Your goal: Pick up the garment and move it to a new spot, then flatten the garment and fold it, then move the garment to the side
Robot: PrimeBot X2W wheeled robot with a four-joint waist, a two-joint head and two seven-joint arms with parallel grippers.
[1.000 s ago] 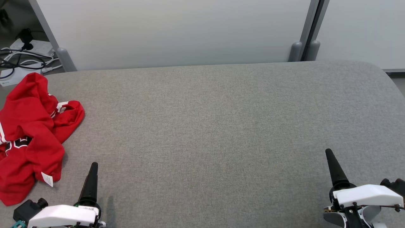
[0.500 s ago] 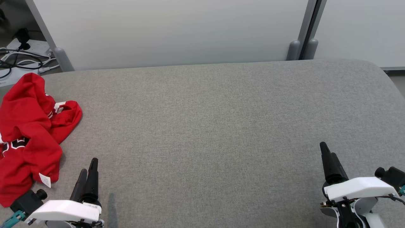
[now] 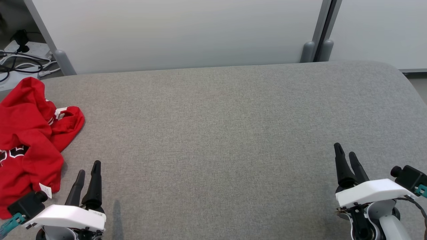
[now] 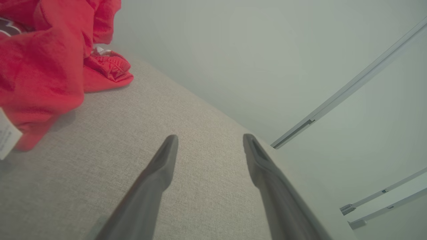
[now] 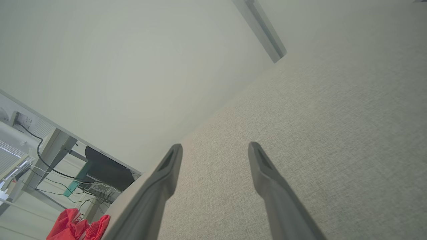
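Now left gripper (image 3: 88, 167) and right gripper (image 3: 344, 149) gape empty, garment (image 3: 30, 140) (red, crumpled) beside the left

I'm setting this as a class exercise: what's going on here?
A two-armed robot faces a grey table. A crumpled red garment lies at the table's left end, untouched. The left gripper is just beside it and the right gripper is far across the table. Both have their jaws open and hold nothing. The pickup has not started.
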